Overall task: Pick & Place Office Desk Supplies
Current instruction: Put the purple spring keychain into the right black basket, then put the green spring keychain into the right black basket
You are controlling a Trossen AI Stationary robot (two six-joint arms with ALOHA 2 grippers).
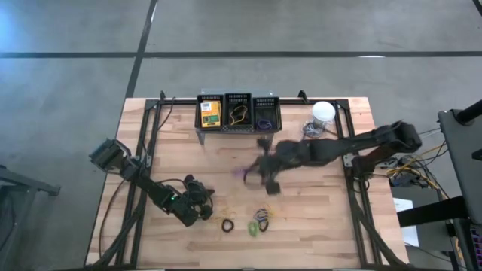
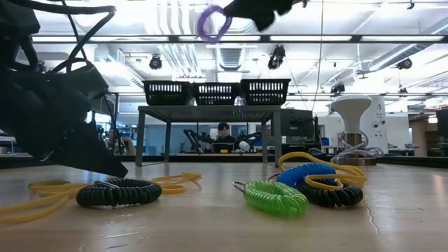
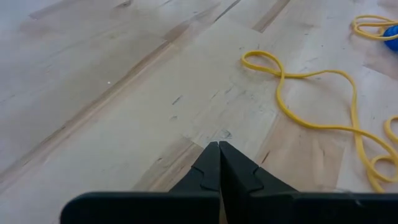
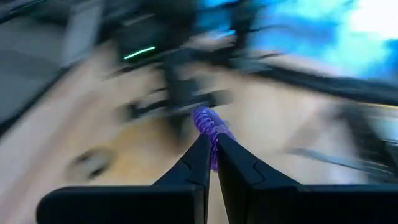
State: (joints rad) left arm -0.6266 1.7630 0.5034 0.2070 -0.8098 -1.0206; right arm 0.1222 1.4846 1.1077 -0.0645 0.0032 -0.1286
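My right gripper point(image 4: 211, 144) hangs high over the table's middle point(image 1: 252, 173), shut on a purple coiled band point(image 2: 213, 24). My left gripper point(image 3: 219, 148) is shut with nothing in it, low over the wood near the front left point(image 1: 203, 205); a thin yellow rubber band point(image 3: 298, 93) lies flat just beyond it. Near the front edge lie a black coil point(image 2: 117, 192), a green coil point(image 2: 275, 197), and a blue coil point(image 2: 308, 173) bunched with yellow bands and another black coil point(image 2: 334, 194). Three black baskets point(image 1: 239, 113) stand on a grey shelf at the far edge. My right gripper pinches the purple coiled band between its two fingertips, on a short stretch of the coil point(image 4: 210, 127). The rest of the loop point(image 2: 210, 28) sticks out past the tips. The band is lifted well clear of the table.
The left basket holds a yellow crayon box point(image 1: 210, 113), the middle one a yellow band point(image 1: 239, 114), the right one purple bands point(image 1: 265, 120). A white bulb-like object point(image 1: 323, 111) stands at the far right. Black frame rails point(image 1: 147, 150) run along both sides of the table.
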